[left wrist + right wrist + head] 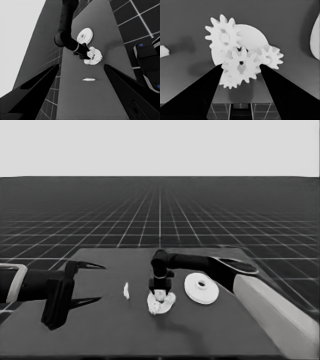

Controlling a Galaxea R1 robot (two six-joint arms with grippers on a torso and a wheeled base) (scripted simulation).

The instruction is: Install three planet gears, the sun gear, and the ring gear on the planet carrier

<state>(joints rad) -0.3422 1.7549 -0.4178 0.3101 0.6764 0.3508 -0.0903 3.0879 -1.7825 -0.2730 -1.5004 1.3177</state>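
A small white toothed gear (pixel 241 67) is pinched between the right gripper (pixel 240 68) fingers, directly above the flat white smaller round part (pixel 252 37) carrying three gears near the dark tabletop's (pixel 100 330) middle. The thick white larger round part (pixel 201 288) lies just beside, towards the right edge; a thin white piece (pixel 126 290) lies left. The left gripper (pixel 95 282) waits spread over the left end.

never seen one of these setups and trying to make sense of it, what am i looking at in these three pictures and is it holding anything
It is a simulated two-armed robot at a dark table. The head view looks across the table from above; the other two come from cameras on each wrist, so the black wedges there are that arm's own fingers.

The right gripper is at work over the smaller round part, its fingers closed on one gear. Three other gears sit on that part, one of them clearly seated. The larger round part lies beside it, untouched, and a thin white piece lies apart. The left gripper waits, open, over the table's left end.
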